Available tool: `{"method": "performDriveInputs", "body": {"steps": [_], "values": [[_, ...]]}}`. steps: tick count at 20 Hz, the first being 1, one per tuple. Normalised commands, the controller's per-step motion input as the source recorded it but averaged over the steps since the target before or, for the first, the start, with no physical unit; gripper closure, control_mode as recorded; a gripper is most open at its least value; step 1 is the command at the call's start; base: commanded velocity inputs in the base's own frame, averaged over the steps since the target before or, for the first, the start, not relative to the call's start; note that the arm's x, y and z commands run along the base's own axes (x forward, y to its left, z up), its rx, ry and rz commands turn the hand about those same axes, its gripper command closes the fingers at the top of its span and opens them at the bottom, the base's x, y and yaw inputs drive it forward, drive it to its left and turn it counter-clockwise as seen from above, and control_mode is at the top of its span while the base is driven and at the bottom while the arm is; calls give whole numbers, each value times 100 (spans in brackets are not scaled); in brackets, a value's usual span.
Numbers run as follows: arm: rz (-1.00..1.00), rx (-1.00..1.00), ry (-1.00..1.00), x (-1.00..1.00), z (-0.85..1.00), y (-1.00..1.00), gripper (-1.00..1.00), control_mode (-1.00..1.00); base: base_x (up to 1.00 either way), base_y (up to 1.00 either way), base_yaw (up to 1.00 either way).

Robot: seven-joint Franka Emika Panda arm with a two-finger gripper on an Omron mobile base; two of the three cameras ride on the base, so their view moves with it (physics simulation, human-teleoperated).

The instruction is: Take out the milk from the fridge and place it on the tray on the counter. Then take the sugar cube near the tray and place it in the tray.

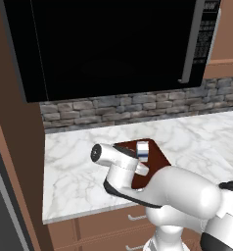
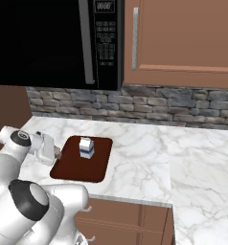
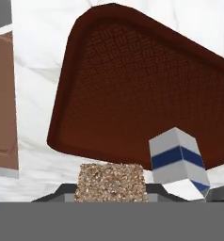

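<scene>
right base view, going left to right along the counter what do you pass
hand shut on the sugar cube → tray → milk standing on the tray → bare marble counter

A large black microwave (image 1: pixel 113 44) is mounted above the worktop, its control panel (image 2: pixel 106 43) set along its right side beside a vertical handle (image 2: pixel 87 43). A grey stone backsplash (image 2: pixel 144 106) is seen along the worktop's rear edge. A brown wooden wall cabinet (image 2: pixel 183 38) is hung right of the microwave.
</scene>
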Motion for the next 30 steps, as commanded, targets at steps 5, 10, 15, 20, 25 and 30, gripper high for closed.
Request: {"method": "performDriveInputs", "body": {"steps": [5,10,15,20,25,30], "values": [[0,3,28,0,-3,-47,100,-100,0,0,0],[1,7,24,0,-8,-20,100,-100,0,0,0],[2,3,0,-2,-22,-1,100,-100,0,0,0],[3,1,2,0,-28,0,100,-100,0,0,0],[4,5,5,14,-25,0,100,-100,0,0,0],[5,7,10,21,-29,0,100,-100,0,0,0]]}}
